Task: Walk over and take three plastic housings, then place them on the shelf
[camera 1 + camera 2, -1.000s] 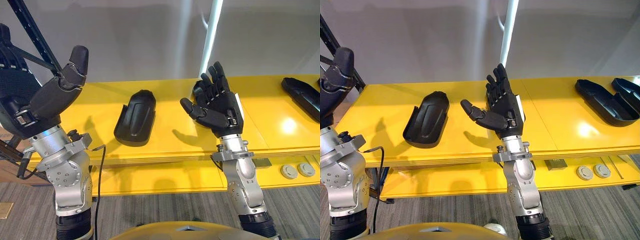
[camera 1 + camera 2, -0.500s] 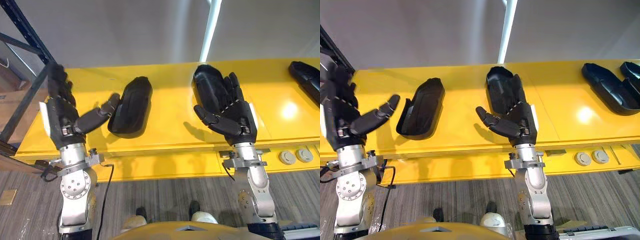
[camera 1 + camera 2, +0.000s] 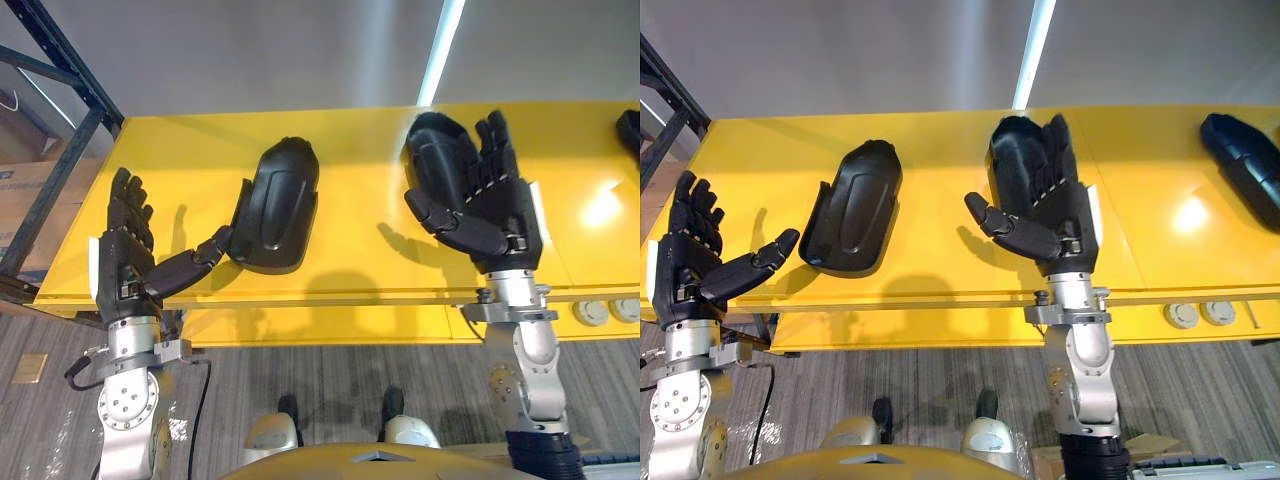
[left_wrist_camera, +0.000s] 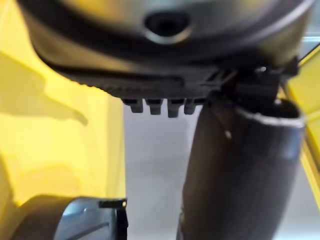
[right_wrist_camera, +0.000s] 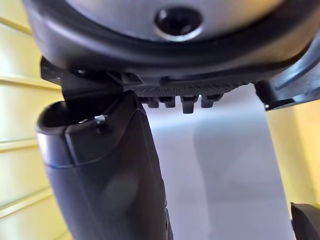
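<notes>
Black plastic housings lie on the yellow table (image 3: 350, 270). The left housing (image 3: 275, 205) lies hollow side down. My left hand (image 3: 125, 265) is open over the table's front left corner, its thumb tip close to that housing's near corner. My right hand (image 3: 490, 210) is open and raised, palm toward the left, in front of the second housing (image 3: 435, 150), which its straight fingers partly hide. A third black housing (image 3: 1245, 165) lies at the far right of the table. Neither hand holds anything.
A dark shelf rack's posts (image 3: 60, 70) stand at the left, with a cardboard box (image 3: 20, 180) behind them. A white pole (image 3: 440, 50) rises behind the table against a grey wall. Two round grey discs (image 3: 1200, 314) lie on the lower yellow shelf at the right.
The camera has shifted, so the table sits higher in view and closer. My left hand has come down from a raised pose to the table's front left corner. My right hand stays open before the second housing.
</notes>
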Robot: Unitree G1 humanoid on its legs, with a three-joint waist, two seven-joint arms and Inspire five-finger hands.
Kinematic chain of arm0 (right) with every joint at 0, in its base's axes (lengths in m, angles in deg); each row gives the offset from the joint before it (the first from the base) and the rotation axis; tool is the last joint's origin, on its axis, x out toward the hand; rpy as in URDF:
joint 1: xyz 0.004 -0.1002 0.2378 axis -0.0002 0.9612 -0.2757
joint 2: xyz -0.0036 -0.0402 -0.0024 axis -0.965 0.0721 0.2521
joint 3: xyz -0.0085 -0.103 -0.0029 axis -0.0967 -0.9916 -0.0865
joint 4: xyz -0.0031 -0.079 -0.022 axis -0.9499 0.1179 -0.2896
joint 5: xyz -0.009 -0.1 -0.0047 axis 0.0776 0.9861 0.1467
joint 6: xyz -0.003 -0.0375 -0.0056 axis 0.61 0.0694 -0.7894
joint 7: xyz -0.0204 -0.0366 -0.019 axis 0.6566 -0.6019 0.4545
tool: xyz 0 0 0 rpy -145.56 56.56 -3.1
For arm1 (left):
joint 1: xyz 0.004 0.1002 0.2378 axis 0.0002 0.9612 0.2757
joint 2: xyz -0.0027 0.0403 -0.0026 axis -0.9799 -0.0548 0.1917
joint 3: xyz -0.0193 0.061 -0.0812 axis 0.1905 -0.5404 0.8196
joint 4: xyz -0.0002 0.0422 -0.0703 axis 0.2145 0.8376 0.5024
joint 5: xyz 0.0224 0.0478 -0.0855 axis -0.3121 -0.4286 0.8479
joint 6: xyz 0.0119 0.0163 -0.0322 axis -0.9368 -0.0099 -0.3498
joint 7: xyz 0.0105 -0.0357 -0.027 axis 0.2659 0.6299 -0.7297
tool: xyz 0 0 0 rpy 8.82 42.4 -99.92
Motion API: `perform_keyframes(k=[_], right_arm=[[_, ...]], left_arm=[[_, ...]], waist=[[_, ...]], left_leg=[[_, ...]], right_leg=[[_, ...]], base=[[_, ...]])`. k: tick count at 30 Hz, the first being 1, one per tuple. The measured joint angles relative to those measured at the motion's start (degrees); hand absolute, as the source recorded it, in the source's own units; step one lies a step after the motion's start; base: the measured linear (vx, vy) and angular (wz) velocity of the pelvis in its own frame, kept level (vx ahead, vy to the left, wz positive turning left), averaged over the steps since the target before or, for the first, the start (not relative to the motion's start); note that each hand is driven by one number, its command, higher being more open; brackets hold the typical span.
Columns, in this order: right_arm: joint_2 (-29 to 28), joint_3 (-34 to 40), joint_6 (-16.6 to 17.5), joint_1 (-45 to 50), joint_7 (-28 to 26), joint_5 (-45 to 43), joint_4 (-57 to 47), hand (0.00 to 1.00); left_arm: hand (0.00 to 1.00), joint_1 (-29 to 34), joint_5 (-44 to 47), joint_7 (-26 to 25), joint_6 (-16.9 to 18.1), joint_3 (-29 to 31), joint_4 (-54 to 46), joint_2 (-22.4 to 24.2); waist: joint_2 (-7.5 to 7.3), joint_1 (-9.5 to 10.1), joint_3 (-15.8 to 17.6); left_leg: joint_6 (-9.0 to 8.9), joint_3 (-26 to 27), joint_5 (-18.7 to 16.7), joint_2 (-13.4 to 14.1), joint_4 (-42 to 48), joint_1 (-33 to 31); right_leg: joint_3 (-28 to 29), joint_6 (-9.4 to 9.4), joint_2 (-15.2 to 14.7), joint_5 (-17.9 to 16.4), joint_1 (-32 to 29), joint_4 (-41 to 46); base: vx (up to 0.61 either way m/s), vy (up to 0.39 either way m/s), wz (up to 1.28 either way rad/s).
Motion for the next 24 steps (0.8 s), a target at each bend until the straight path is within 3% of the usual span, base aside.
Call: perform_keyframes(k=[6, 10, 14, 16, 18, 24], right_arm=[[0.0, 0.3, 0.9, 0.1, -1.8, 0.0, -0.8, 1.0], [0.2, 1.5, 0.9, -0.3, -1.9, -0.1, -0.8, 1.0], [3.1, 1.6, 1.0, -4.3, -1.3, 0.0, -0.8, 1.0], [4.7, 1.6, 1.1, -8.3, -0.3, 0.1, -0.2, 1.0], [4.5, 1.5, 1.1, -10.0, 0.1, 0.2, 0.0, 1.0], [4.5, 1.5, 1.3, -9.2, -0.2, 0.2, 0.0, 1.0]], left_arm=[[1.0, 2.1, 5.1, 7.7, -6.4, -0.5, -0.2, 1.5], [1.0, 3.2, 7.0, 11.7, -7.6, -1.1, -0.2, 1.5], [1.0, 1.9, 8.3, 13.1, -6.8, -1.2, -0.2, 1.3], [1.0, -1.2, 9.7, 12.9, -6.0, -1.7, -0.2, 0.7], [1.0, -2.0, 9.9, 12.8, -5.2, -2.6, -0.2, 0.2], [1.0, -1.7, 10.0, 10.7, -2.9, -3.6, 0.1, -0.3]], waist=[[0.14, -0.07, 0.2], [0.37, -0.09, 0.8], [0.99, -0.04, 4.3], [1.46, 0.06, 7.9], [1.72, 0.7, 9.4], [1.78, 1.01, 10.6]], left_leg=[[-0.05, -0.7, 1.3, -0.3, -2.2, -0.6], [0.04, -1.7, 2.0, -0.8, -3.6, -0.6], [0.24, -2.3, 1.1, -0.7, 0.6, -4.2], [0.38, -2.2, -0.4, -0.7, 6.0, -6.7], [0.61, -1.9, -1.1, -0.6, 7.8, -7.4], [1.26, 0.7, -2.1, -0.6, 8.5, -7.7]], right_leg=[[-0.5, -0.06, 0.0, -0.1, -0.9, 0.0], [-1.6, 0.1, -0.2, -0.6, -0.9, 0.2], [-1.5, 0.02, -1.7, -3.9, -5.9, 7.7], [-1.0, -0.16, -3.0, -6.3, -8.5, 13.7], [-0.3, -0.34, -3.1, -6.7, -9.4, 15.3], [1.8, -0.32, -3.2, -6.7, -11.0, 15.5]], base=[[0.01, -0.001, 0.09], [0.02, 0.004, 0.14], [-0.03, 0.009, 0.11], [-0.08, 0.019, 0.12], [-0.09, 0.011, -0.09], [-0.07, 0.01, -0.19]])
